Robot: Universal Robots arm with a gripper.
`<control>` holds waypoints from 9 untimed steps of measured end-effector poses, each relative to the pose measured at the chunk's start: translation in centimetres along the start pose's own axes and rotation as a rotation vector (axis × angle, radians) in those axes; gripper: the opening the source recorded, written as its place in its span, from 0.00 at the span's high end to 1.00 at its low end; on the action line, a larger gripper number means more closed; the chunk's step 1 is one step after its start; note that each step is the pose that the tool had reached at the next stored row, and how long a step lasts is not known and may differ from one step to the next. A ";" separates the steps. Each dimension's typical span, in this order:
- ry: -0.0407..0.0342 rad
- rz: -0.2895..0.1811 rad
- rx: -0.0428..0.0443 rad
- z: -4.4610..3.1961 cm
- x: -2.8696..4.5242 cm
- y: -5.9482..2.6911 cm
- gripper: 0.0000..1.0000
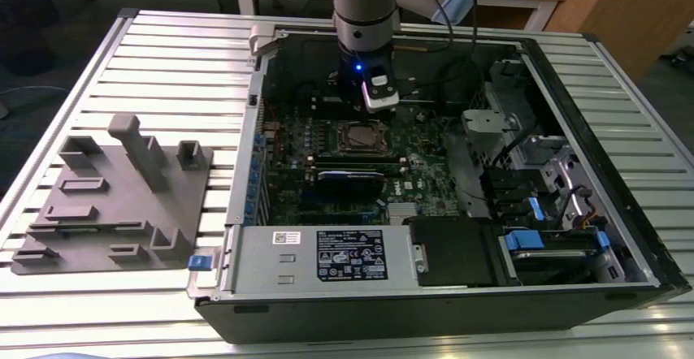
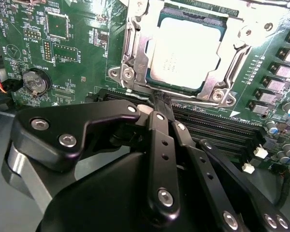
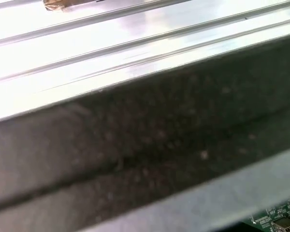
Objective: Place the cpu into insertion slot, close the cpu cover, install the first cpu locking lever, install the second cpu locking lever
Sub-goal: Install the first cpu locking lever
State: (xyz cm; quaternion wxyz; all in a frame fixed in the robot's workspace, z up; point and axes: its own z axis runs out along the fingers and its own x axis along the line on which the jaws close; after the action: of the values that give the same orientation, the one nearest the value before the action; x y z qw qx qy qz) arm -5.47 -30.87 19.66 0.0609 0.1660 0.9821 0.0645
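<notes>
**Silvery chip seated, frame folded down**

Pale silvery-grey, the small square cpu point(image 2: 186, 50) lies flat in the shiny-rimmed square insertion slot point(image 1: 359, 138) on the green circuit board point(image 2: 72, 43). The thin silvery windowed cpu cover point(image 2: 137, 55) is down around it, and the chip's metal top shows through the window. The black gripper point(image 2: 160, 102) has its fingers drawn together, tips meeting at the slot's near edge, just beside the long black memory slots point(image 2: 217, 130) — whether anything thin is pinched there I cannot tell. In the exterior view the grey arm point(image 1: 363, 10) reaches into the open black computer case point(image 1: 434, 306) on the ribbed aluminium tabletop point(image 1: 162, 58), with a grey moulded fixture point(image 1: 119, 196) at the exterior view's left.
</notes>
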 end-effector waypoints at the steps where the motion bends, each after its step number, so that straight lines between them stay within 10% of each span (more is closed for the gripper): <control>1: 0.0001 0.000 0.0002 -0.09 -0.01 0.01 0.89; 9: 0.0000 0.001 0.0004 -0.29 -0.03 0.05 0.89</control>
State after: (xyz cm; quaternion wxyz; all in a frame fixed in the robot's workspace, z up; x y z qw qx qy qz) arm -5.47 -30.87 19.96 0.0608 0.1666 0.9820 0.0643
